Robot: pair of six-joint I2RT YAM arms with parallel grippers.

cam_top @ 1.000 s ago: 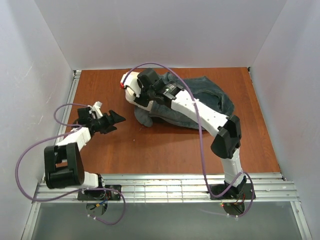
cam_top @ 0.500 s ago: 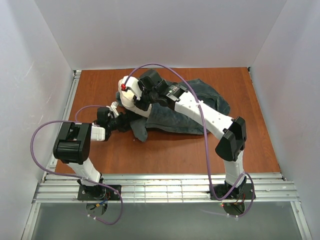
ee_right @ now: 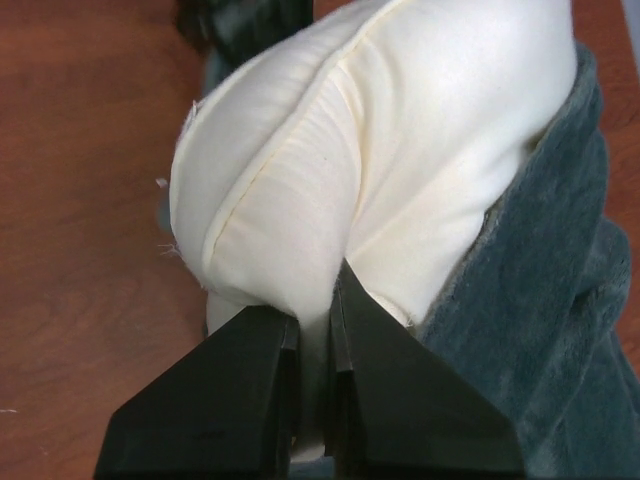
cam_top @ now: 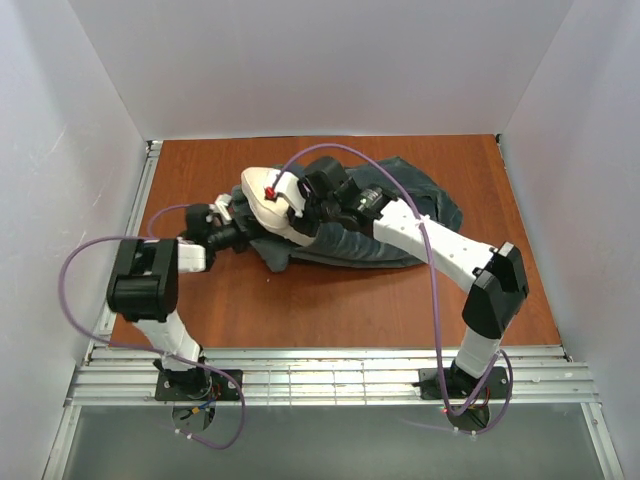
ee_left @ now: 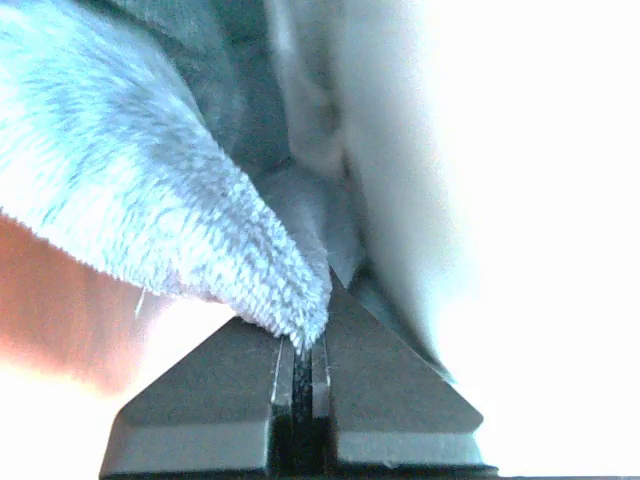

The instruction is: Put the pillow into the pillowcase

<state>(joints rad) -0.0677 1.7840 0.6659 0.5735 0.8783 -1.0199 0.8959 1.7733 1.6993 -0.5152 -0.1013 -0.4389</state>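
Note:
The cream pillow lies at the left mouth of the dark grey-teal pillowcase, partly on its fabric. My right gripper reaches over from the right and is shut on a fold of the pillow; cream cloth fills the gap between the fingers at the right gripper. My left gripper is at the pillowcase's left edge. In the left wrist view the left gripper is shut with a plush tip of the pillowcase pinched at its fingertips, the pillow close on the right.
The wooden table is walled by white panels on three sides. A metal rail runs along the near edge, with both arm bases on it. Purple cables loop above both arms.
My left arm swung right from open table to the pillowcase's left edge and shut on the fabric. The right gripper shifted the pillow slightly toward the near side.

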